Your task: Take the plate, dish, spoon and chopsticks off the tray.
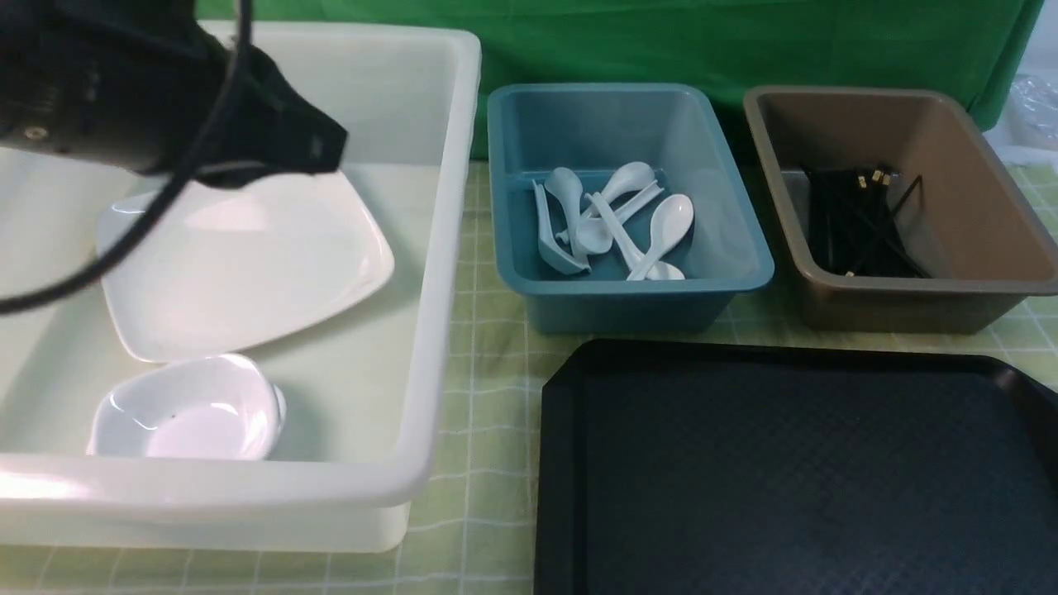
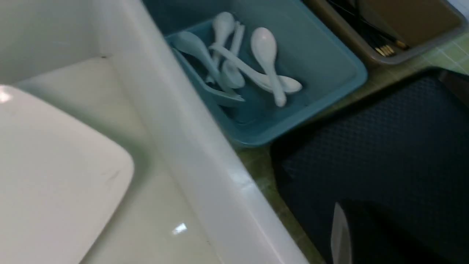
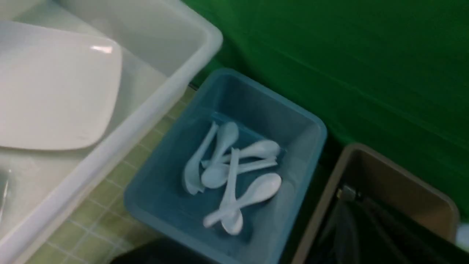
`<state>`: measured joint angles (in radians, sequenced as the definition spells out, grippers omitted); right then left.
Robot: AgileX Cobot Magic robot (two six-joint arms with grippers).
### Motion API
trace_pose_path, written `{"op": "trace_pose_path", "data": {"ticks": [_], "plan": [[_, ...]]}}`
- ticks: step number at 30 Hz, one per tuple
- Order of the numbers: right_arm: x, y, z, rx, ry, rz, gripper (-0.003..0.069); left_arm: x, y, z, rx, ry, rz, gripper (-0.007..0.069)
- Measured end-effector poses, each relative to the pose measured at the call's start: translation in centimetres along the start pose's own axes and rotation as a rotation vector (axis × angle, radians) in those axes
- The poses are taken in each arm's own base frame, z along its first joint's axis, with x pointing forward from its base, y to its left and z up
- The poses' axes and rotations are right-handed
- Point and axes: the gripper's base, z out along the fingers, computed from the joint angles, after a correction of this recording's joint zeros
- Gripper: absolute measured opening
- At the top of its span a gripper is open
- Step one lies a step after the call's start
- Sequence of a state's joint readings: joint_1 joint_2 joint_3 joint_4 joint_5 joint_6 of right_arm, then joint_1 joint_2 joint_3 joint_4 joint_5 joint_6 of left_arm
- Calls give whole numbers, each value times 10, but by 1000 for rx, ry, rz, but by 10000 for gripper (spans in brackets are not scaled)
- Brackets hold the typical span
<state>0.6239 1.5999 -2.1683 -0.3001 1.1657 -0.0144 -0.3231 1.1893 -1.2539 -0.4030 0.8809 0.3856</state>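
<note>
The black tray (image 1: 785,479) lies at the front right with nothing on it. The white plate (image 1: 248,264) and a small white dish (image 1: 186,409) rest inside the white tub (image 1: 438,248). Several white spoons (image 1: 616,219) lie in the blue tub (image 1: 744,256). Black chopsticks (image 1: 860,223) are piled in the brown tub (image 1: 992,207). My left gripper (image 1: 324,149) hangs above the plate's far edge; only one finger (image 2: 339,238) shows in its wrist view, but it is shut and empty. My right gripper is out of the front view and shut; its camera looks down on the spoons (image 3: 234,172).
The three tubs stand in a row along the back on a green checked cloth (image 1: 479,347). A green backdrop (image 1: 744,41) closes the far side. A black cable (image 1: 165,198) from the left arm droops over the white tub.
</note>
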Motion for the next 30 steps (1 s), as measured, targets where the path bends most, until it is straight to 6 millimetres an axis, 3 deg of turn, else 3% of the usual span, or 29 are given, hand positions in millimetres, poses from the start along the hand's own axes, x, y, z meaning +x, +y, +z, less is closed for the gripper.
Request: {"op": "trace_pose_path", "data": {"ticks": [2, 6, 7, 9, 10, 11, 13, 15, 16, 17, 19, 22, 23, 25, 27, 30], "plan": [[28, -14, -36, 51, -28, 44, 34, 2, -16, 3, 44, 36, 26, 4], [70, -26, -77, 105, -180, 123, 34, 3, -29, 4, 55, 38, 28, 4], [100, -27, -92, 108, -264, 161, 34, 4, -32, 2, 55, 15, 21, 4], [126, -24, -95, 92, -338, 186, 34, 5, -35, -2, 55, -11, 9, 4], [157, -23, -110, 80, -451, 208, 34, 7, -36, -8, 51, -48, -2, 4], [181, -18, -108, 67, -494, 203, 34, 10, -37, -13, 47, -74, -16, 4], [205, -14, -112, 58, -582, 185, 34, 16, -37, -18, 37, -100, -30, 4], [257, -1, -107, 35, -698, 125, 34, 33, -38, -33, 18, -170, -63, 4], [260, -1, -106, 33, -704, 123, 34, 37, -37, -33, 16, -166, -67, 4], [286, 7, -99, 5, -735, 136, 34, 55, -38, -43, 3, -202, -86, 4], [297, 9, -96, -10, -746, 159, 34, 66, -38, -47, -2, -215, -97, 4], [319, 14, -93, -44, -781, 229, 34, 108, -37, -59, -26, -266, -157, 4], [320, 14, -93, -45, -783, 233, 34, 111, -37, -57, -27, -256, -159, 4], [324, 14, -95, -48, -795, 248, 37, 151, -36, -65, -42, -304, -206, 4], [323, 14, -95, -52, -800, 253, 45, 176, -36, -68, -46, -353, -211, 4], [323, 14, -95, -54, -800, 258, 54, 194, -36, -74, -40, -461, -207, 4]]}}
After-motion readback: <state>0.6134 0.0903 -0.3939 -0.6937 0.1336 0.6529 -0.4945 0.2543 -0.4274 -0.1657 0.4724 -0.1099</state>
